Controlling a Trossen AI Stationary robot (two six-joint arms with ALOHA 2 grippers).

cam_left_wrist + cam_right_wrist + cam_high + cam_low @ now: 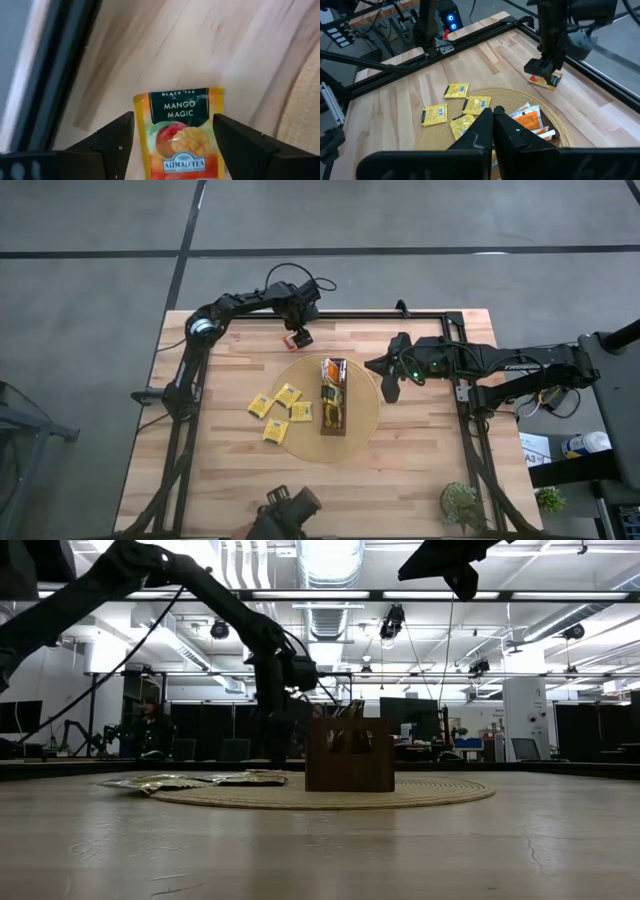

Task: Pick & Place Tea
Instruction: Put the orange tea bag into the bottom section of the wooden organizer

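High view puts the left hand (298,337) near the far edge of the wooden surface (230,480), just beyond the rim of the round woven mat (365,430). Its fingers (112,140) stand wide, one on each side of an orange mango tea sachet (182,132); the left wrist view shows the finger on the right overlapping the sachet's edge, but the packet is not gripped. The right wrist view shows this sachet (546,80) under the left hand, just off the mat; it lies flat on the wood.

The right hand (388,385) hovers at the mat's right rim with its fingers (492,125) pressed together, holding nothing.

On the mat, the long dark-brown tray (333,395) stands in the middle with orange and dark sachets (331,370) packed inside. Four yellow sachets (280,412) lie loose to the left of the tray, on the mat's left edge and the wood beside it.

Low view shows the tray (348,755) upright on the mat, with the loose sachets (190,780) flat at its left.
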